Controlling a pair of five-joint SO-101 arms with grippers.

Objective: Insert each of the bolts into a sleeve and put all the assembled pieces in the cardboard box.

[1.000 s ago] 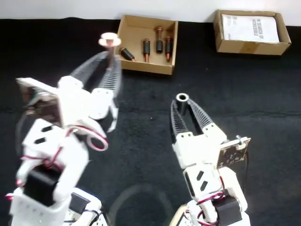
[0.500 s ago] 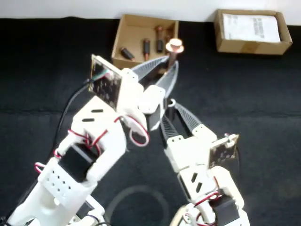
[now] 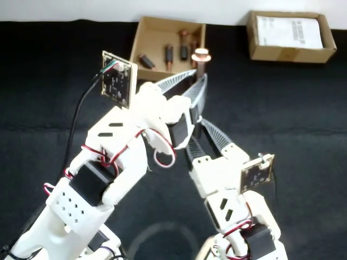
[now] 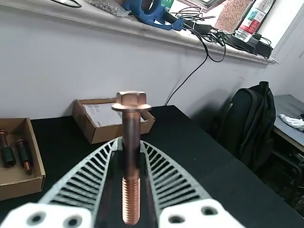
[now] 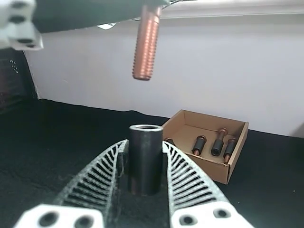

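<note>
**Copper-coloured flanged bolt (image 4: 131,116) held above black cylindrical sleeve (image 5: 145,168), not touching.**
Left gripper (image 4: 130,141) pinches the bolt's shank; right gripper (image 5: 145,143) pinches the upright sleeve, near the brown cardboard box (image 3: 153,39). Lateral offset could jam threads on the rim, tilting either part.

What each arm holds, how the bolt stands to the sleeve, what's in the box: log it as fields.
left jaws: shut on bolt, head up
right jaws: shut on sleeve, upright, bore open
bolt vs sleeve: threaded tip above the bore, apart, not inserted
cardboard box: assembled pieces lying inside
</note>
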